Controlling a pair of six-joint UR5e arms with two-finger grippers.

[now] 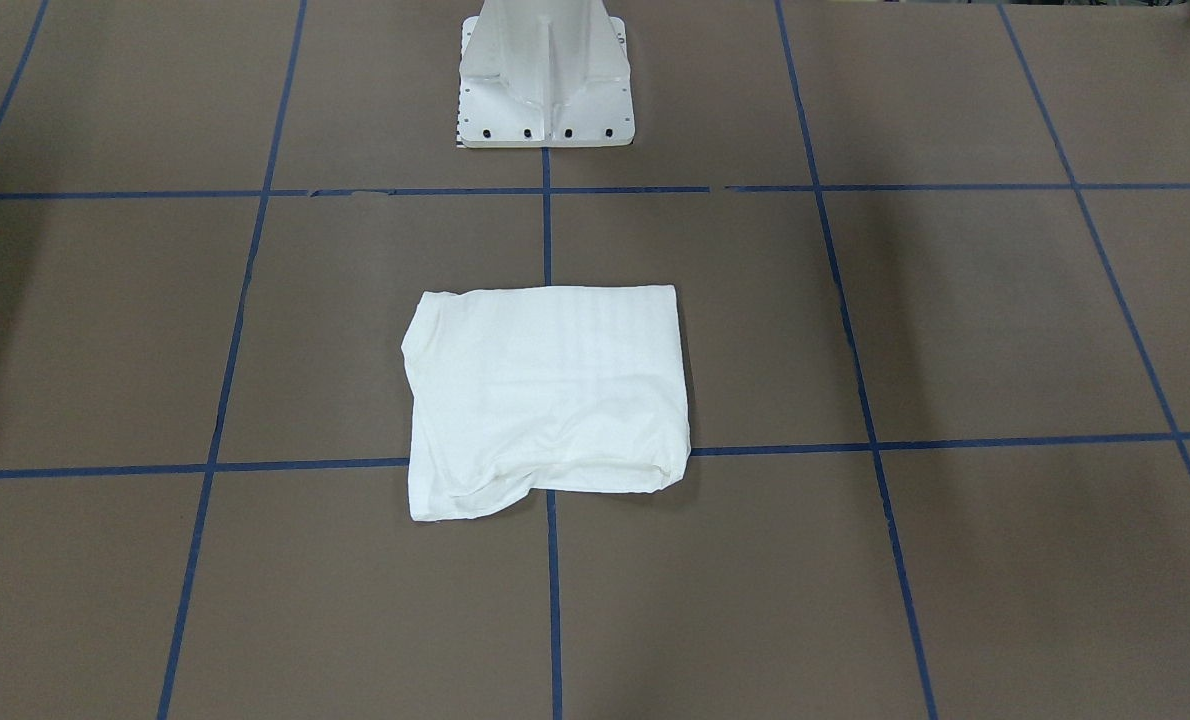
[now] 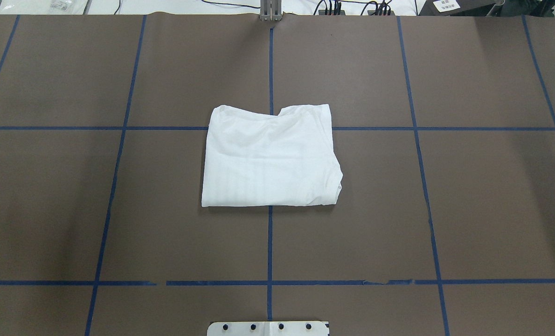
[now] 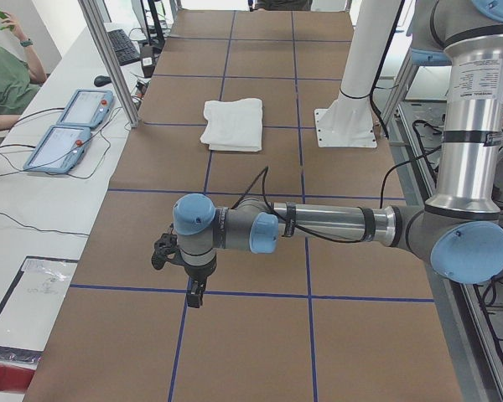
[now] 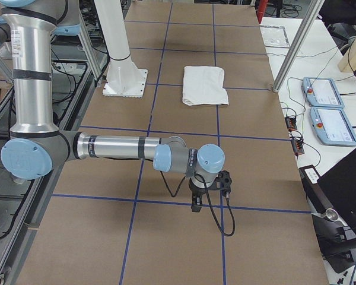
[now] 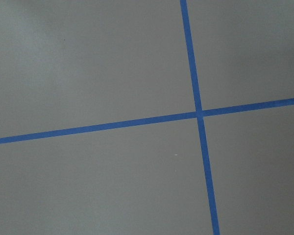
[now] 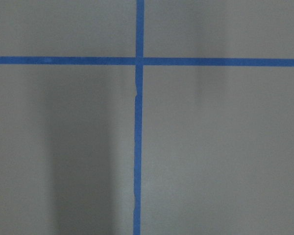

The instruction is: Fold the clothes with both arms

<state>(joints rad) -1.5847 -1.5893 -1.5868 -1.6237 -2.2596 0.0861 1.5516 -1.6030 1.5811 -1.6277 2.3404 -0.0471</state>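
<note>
White T-shirt lies folded at the centre of the brown worktop. Well apart from it, over opposite ends, hang the left hand and the right hand; whether either is spread cannot be told.

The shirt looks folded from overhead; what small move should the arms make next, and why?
Probably no further fold: I would hold position. The T-shirt lies as a compact, centred rectangle, no sleeve sticking out, and the left pincer and right pincer hang over bare table at opposite ends, well clear of it.
</note>
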